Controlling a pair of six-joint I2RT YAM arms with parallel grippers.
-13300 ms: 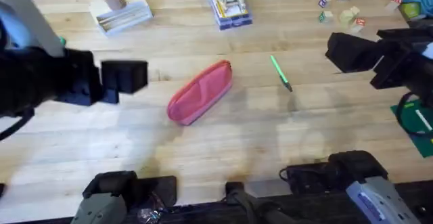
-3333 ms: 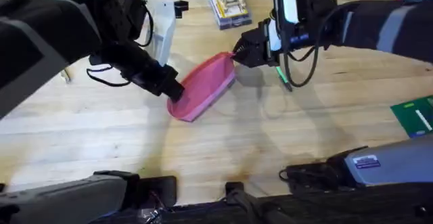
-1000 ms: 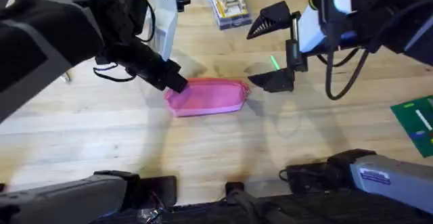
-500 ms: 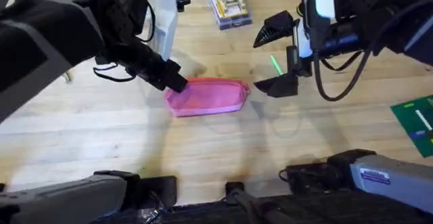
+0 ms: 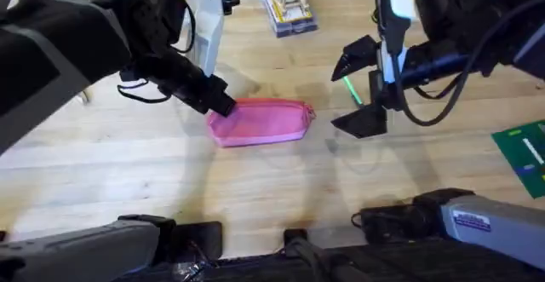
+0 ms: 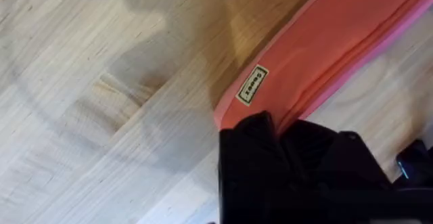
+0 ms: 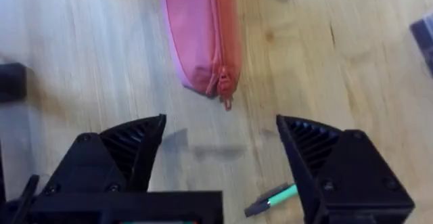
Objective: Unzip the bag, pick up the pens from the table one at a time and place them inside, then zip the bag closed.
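The pink bag (image 5: 260, 122) lies lengthwise across the middle of the table (image 5: 255, 188). My left gripper (image 5: 218, 106) is shut on the bag's left end; in the left wrist view the black fingers (image 6: 270, 156) pinch the fabric of the bag (image 6: 325, 41) just below a small label (image 6: 252, 85). My right gripper (image 5: 362, 90) hangs open to the right of the bag, apart from it. In the right wrist view the bag (image 7: 199, 34) ends in a zipper pull (image 7: 225, 87), beyond my right gripper (image 7: 220, 156). The green pen (image 5: 349, 87) lies under that gripper, also pen (image 7: 277, 198).
A white holder (image 5: 204, 22) stands at the back behind the left arm. A stack of stationery (image 5: 287, 8) sits at the back centre. A green board (image 5: 521, 150) lies at the right edge. Bare wood stretches in front of the bag.
My right gripper has drifted right and towards the front, away from the bag's right end, staying open. Bag and left gripper have held still over the last second.
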